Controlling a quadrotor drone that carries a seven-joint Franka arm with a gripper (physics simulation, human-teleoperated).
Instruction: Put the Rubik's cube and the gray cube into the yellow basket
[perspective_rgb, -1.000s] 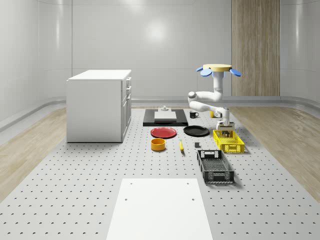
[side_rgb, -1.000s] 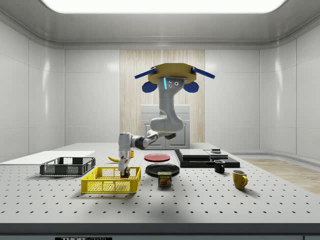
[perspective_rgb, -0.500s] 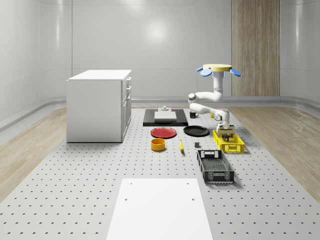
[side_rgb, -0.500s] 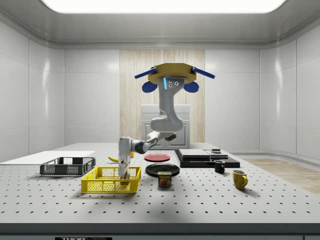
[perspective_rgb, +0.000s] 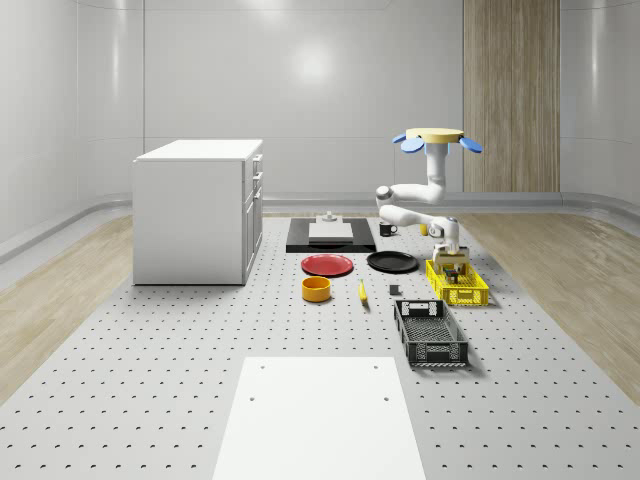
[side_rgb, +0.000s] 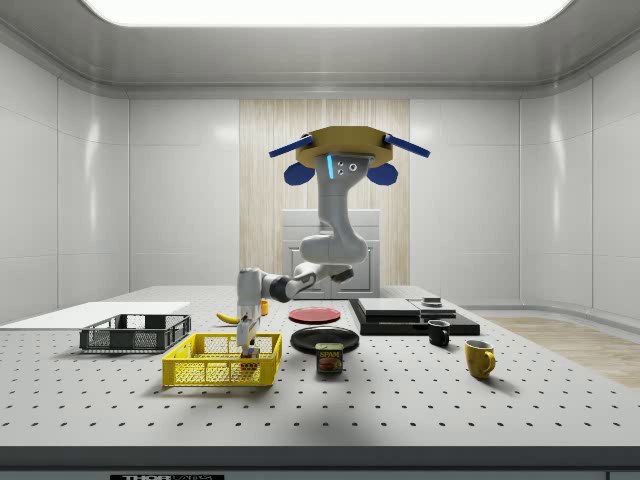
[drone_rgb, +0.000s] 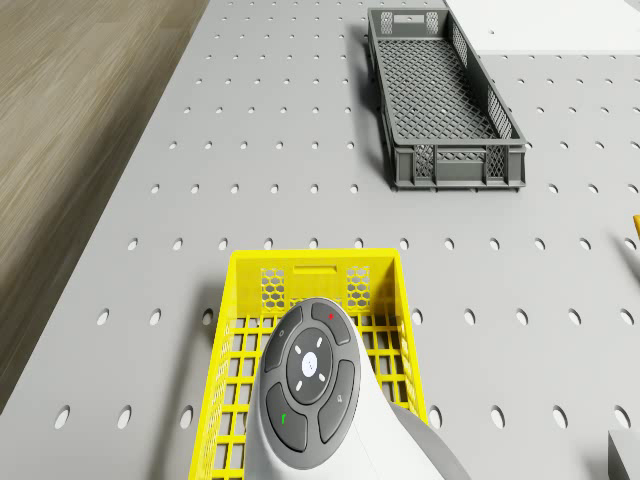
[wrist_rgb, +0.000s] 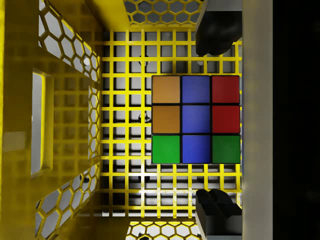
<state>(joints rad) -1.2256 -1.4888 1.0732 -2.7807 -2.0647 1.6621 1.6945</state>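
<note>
The drone hovers beside the yellow basket, with its arm bent down into it. In the wrist view the Rubik's cube lies flat on the basket's mesh floor. My gripper is open over it, one dark fingertip on each side, both apart from the cube. A pale grey face runs along the cube's side; I cannot tell whether it is the gray cube. In the side view the gripper reaches inside the basket. The drone view has the wrist above the basket's rim.
A dark grey crate sits just in front of the basket in the whole-scene view. A black plate, a red plate, an orange bowl and a banana lie towards that view's left. A tin stands near the basket.
The wrist dipped lower into the basket, then came up slightly. The drone has held its place.
</note>
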